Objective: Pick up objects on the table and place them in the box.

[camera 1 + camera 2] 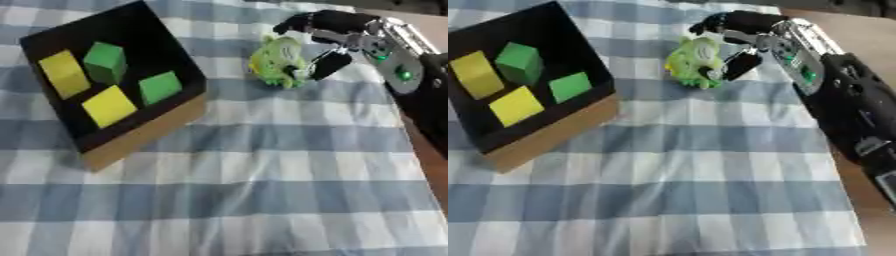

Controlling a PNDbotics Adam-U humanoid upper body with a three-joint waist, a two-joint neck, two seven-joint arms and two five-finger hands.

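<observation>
A black-lined box (144,135) with tan cardboard walls sat on the blue-and-white checked cloth (262,190), and everything else is placed from it. Inside the box lay four blocks: a yellow block (63,73) at its far left, a green block (106,61) just beside that one, a second yellow block (108,105) nearer the front wall, and a second green block (160,87) toward the box's right wall. To the right of the box, apart from it and on the cloth, was a yellow-green toy (276,62), perhaps a frog, though its shape was blurred. The right hand (337,37) reached in from beyond the toy on the side away from the box, its fingers (297,22) arched over the toy's top and its thumb (328,65) against the toy's side, open around it.
</observation>
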